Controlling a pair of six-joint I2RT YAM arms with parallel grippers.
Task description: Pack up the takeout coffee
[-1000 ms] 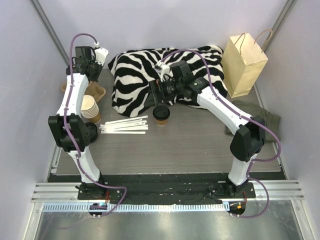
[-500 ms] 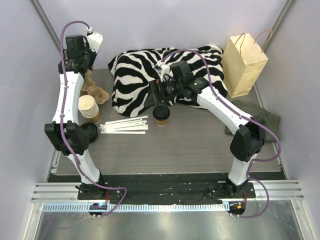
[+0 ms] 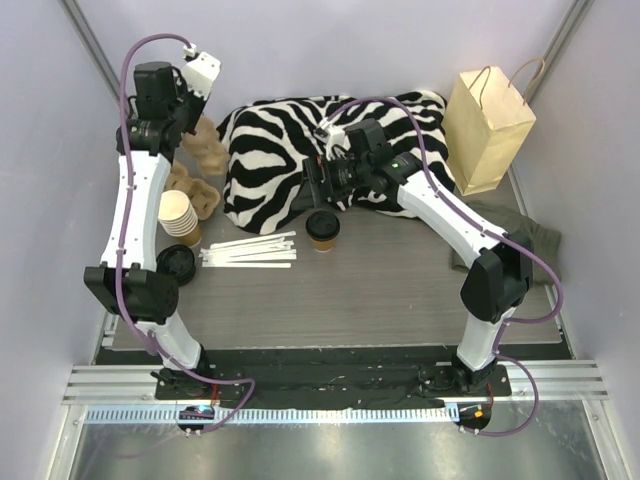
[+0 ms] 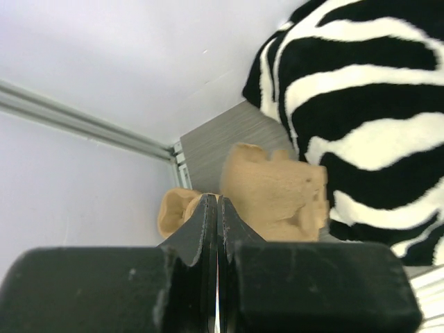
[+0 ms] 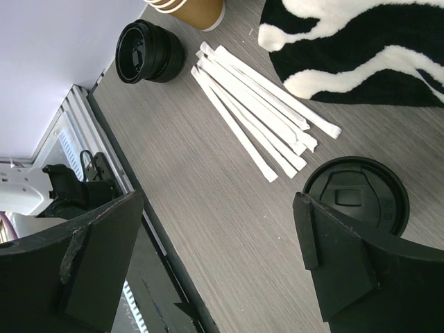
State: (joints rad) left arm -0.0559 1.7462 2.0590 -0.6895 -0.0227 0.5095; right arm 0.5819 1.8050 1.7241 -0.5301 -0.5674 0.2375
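The takeout coffee (image 3: 323,228), a brown paper cup with a black lid, stands on the table in front of the zebra cloth. In the right wrist view its lid (image 5: 356,194) lies just beyond my right finger. My right gripper (image 3: 318,190) (image 5: 222,229) is open and empty, hovering just behind and above the cup. My left gripper (image 3: 190,125) (image 4: 217,201) is raised at the far left. It is shut and empty, with a tan pulp cup carrier (image 3: 207,143) (image 4: 277,194) in the air just beyond its fingertips.
A second pulp carrier (image 3: 190,190) lies at the left by a stack of lidless cups (image 3: 178,215) and loose black lids (image 3: 177,265) (image 5: 148,52). White wrapped sticks (image 3: 250,250) lie left of the coffee. A kraft paper bag (image 3: 488,125) stands at the back right. A green cloth (image 3: 520,240) lies below it.
My left arm has lifted and swung toward the back, and the pulp carrier is in the air beyond its fingertips. My right gripper has barely moved above the coffee.
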